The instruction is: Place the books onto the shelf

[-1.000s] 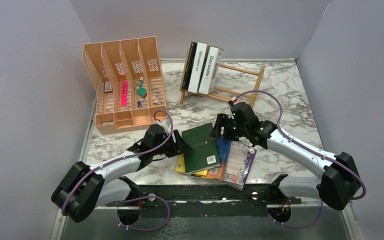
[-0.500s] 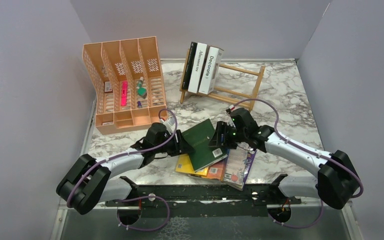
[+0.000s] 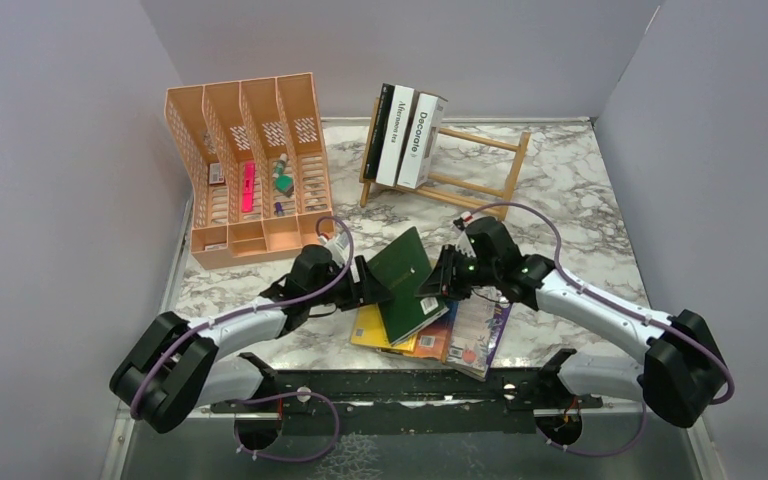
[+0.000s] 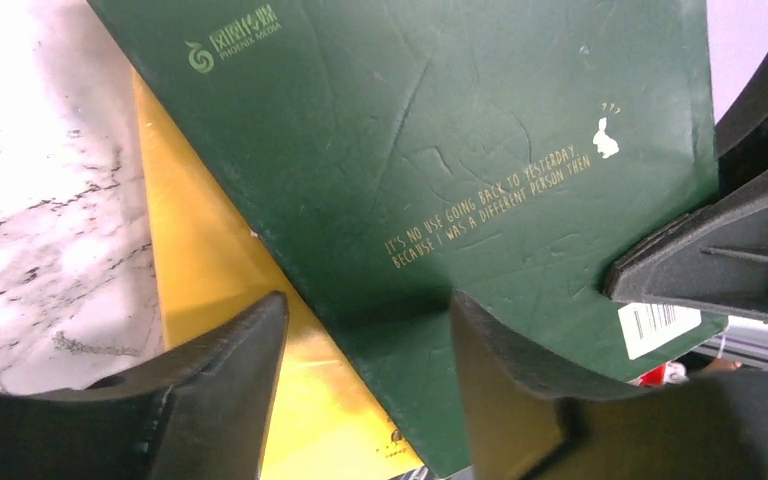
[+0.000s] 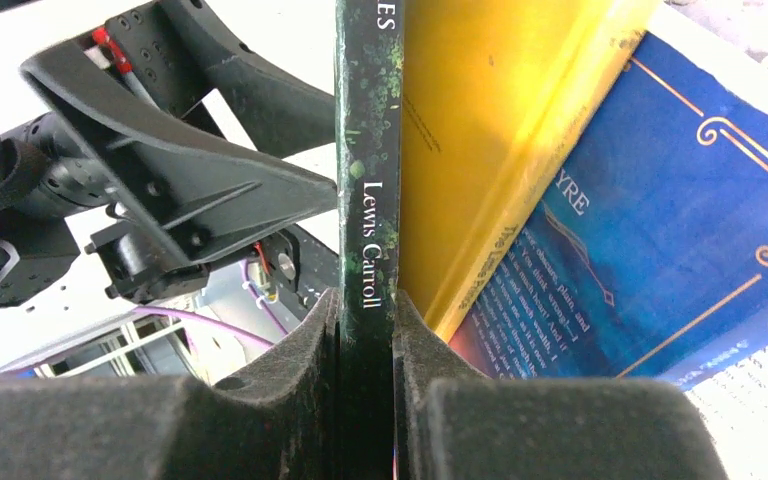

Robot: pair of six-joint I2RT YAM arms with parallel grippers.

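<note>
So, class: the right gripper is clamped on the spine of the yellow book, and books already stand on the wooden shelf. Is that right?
Not quite. The right gripper is clamped on the spine of the dark green book, not the yellow book beside it, as the right wrist view shows. Books do already stand on the wooden shelf.

The green book [image 3: 406, 284], flat on the pile [image 3: 465, 335] a second ago, now stands tilted with its far corner raised. My right pincer [image 3: 438, 284], then spread wide just beyond it, has come in and clamped its spine. My left pincer [image 3: 373, 291] has edged slightly toward it.
</note>
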